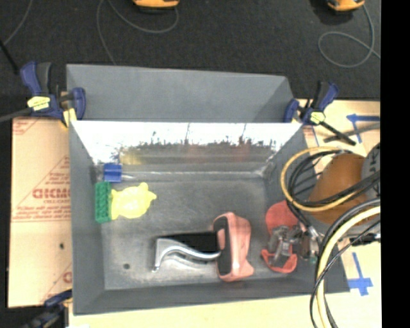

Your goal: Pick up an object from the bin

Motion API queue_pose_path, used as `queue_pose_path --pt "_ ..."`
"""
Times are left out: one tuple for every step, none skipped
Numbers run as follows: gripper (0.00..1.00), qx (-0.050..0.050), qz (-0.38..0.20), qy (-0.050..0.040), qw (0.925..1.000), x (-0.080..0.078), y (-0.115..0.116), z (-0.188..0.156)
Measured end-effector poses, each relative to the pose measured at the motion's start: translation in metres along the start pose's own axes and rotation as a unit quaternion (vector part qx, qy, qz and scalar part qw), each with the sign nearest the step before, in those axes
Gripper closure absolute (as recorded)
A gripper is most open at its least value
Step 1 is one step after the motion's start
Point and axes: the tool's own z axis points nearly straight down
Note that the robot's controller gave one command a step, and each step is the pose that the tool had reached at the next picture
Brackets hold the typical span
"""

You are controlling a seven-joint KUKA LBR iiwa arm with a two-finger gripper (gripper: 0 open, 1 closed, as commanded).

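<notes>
red thing (279, 216) at the bin's (192, 200) right side, toward the near wall, under the gripper (286, 248) (jaws open or closed: cannot tell). you'd judge it light, thin, perhaps bendy plastic; pinch its edge, gently.

Well beyond your tool (286, 246), away from the arm's side, a black matte surface (211, 45) spreads out. Thin pale wires (152, 29) loop across it, and two orange-yellow objects (155, 3) sit at its far edge.

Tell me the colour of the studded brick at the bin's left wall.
Green; the brick shows best in the camera view, beside a yellow toy.
</notes>
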Motion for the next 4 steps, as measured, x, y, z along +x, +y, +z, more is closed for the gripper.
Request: queue_pose_path --pt "1.00 0.000 0.000 0.0000 1.0000 0.000 0.000 0.000" --pt "1.00 0.000 0.001 -0.0002 1.0000 0.000 0.000 0.000" --pt "1.00 0.001 -0.107 -0.0014 0.9943 -0.026 0.014 -0.060" --pt "1.00 0.001 -0.108 -0.0013 0.9942 -0.026 0.014 -0.060"
